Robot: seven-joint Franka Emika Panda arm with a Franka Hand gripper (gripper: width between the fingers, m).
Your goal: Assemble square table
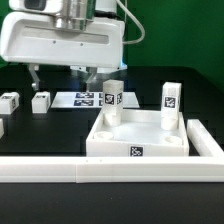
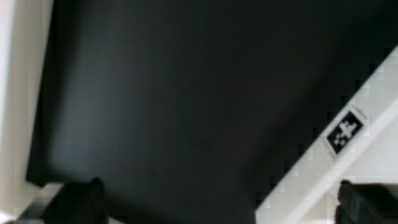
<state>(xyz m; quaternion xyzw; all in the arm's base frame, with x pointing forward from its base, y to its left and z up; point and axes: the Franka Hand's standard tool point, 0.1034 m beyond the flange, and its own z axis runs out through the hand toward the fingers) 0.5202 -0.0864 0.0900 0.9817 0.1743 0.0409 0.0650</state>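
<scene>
The white square tabletop lies at the exterior view's centre right, with a tag on its near edge. Two tagged white legs stand at its far corners, one on the left and one on the right. Loose legs lie at the left. My gripper hangs open and empty over the black table, left of the tabletop. In the wrist view the gripper has dark fingertips wide apart over black surface. A white tagged part is beside one fingertip; I cannot tell which part it is.
The marker board lies flat behind the gripper. A long white rail runs along the front and up the right side. Another small white piece shows at the left edge. A white strip borders the wrist view.
</scene>
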